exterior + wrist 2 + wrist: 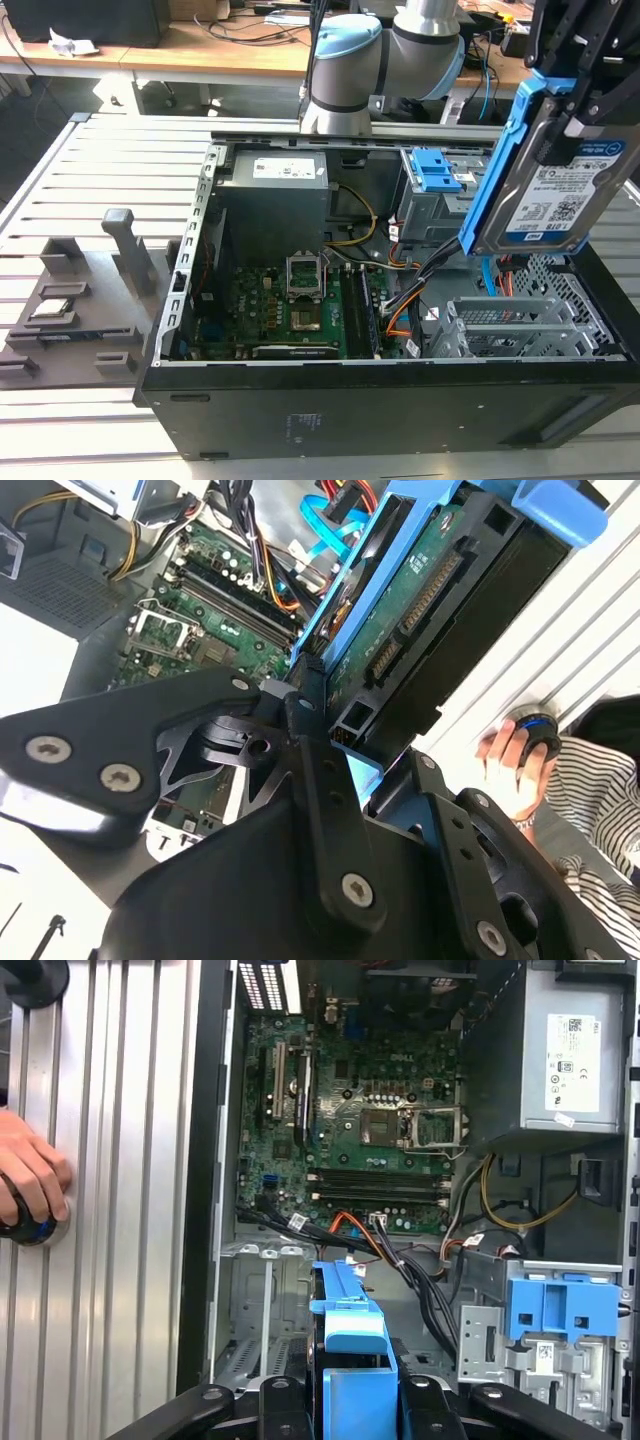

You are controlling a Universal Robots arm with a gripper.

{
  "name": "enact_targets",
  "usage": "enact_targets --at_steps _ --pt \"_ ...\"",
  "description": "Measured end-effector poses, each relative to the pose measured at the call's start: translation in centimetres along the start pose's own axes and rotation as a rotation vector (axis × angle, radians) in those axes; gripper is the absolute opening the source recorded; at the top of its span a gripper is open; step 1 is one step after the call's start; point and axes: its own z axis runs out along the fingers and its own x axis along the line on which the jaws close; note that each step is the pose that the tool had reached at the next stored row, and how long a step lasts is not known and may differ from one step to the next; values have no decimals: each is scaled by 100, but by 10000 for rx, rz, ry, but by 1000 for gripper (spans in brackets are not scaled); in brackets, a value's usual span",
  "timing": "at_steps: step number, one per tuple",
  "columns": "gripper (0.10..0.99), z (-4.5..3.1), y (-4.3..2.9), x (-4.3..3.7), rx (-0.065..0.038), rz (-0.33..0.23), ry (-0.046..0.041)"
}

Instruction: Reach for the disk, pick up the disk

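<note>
The claw [575,120] is clamped on the disk [550,190], its black fingers [300,705] pressing the blue bracket from both sides in the second wrist view. The disk hangs tilted in the air, clear of the open computer case [400,390], above the case's corner at the exterior view's right. Judgement: the reach is finished and the pick-up is essentially made; the load is off its seat and carried by the grip alone. What the hold calls for now is a steady clamp, since the drive is flat and could slip in its plastic frame. Inside the case: the green motherboard [290,305] on the floor, a grey power supply box [275,195] at the far wall, a blue caddy [435,170] in the drive bay [430,215], loose orange and black cables [405,300], and a bare metal cage [510,320] near the front. A person's hand [30,1185] rests on a dark knob on the slatted table [110,160] just beside the case.
</note>
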Motion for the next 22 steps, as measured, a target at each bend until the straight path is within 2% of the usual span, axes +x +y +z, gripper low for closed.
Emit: enact_targets --at_steps 22 --pt "369 26 2 59 -4 3 89"
